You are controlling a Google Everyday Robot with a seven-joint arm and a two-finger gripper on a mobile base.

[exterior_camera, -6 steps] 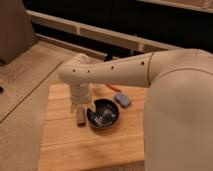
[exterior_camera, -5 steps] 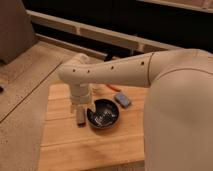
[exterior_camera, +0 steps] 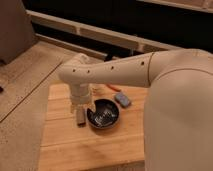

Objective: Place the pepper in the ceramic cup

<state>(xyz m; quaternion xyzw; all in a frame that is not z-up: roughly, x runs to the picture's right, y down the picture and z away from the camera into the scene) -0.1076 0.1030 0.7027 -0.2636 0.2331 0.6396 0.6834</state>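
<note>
the gripper (exterior_camera: 80,117) points down at the wooden table (exterior_camera: 75,150), just left of the dark bowl (exterior_camera: 103,114), fingers released and holding nothing. the pepper (exterior_camera: 112,88) lies at the far edge, near the grey block (exterior_camera: 122,99). speckled floor (exterior_camera: 25,85) lies left.

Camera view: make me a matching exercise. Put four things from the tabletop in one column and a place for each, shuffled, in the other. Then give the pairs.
Things
1. gripper
2. dark bowl
3. grey-blue block
4. pepper

Places
A. farthest back on the wooden table, behind the block
B. well above the table, at the bowl's picture-left side
C. near the table's middle, between the gripper and the block
D. picture-right of the bowl and a little behind it

Pairs: 1-B, 2-C, 3-D, 4-A
</note>
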